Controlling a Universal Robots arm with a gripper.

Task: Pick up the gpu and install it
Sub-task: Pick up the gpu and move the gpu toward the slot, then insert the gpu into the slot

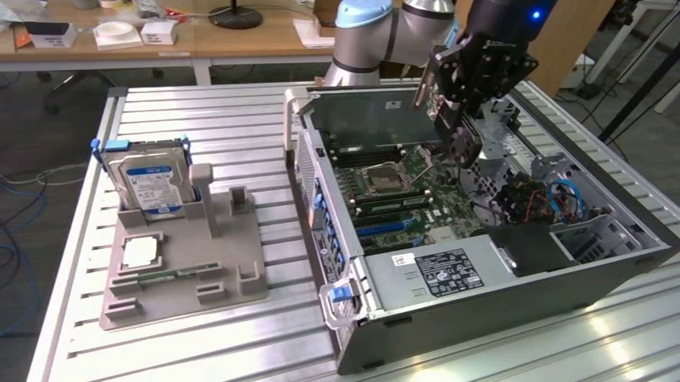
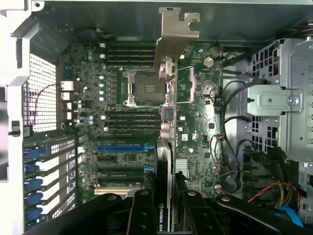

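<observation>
Black robot gripper [image 2: 165, 208] clamps thin dark gpu card [image 2: 164, 156] edge-down above green motherboard [image 2: 195, 127], seemingly to meet a slot

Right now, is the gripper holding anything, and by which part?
The graphics card, pinched across its flat faces, at the end away from its silver bracket.

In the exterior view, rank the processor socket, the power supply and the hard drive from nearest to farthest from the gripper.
1. Processor socket, inside the case, close to the gripper, which holds the gpu.
2. Power supply, at the case's near end.
3. Hard drive, outside the case in the grey stand, toward the exterior view's left.
</observation>
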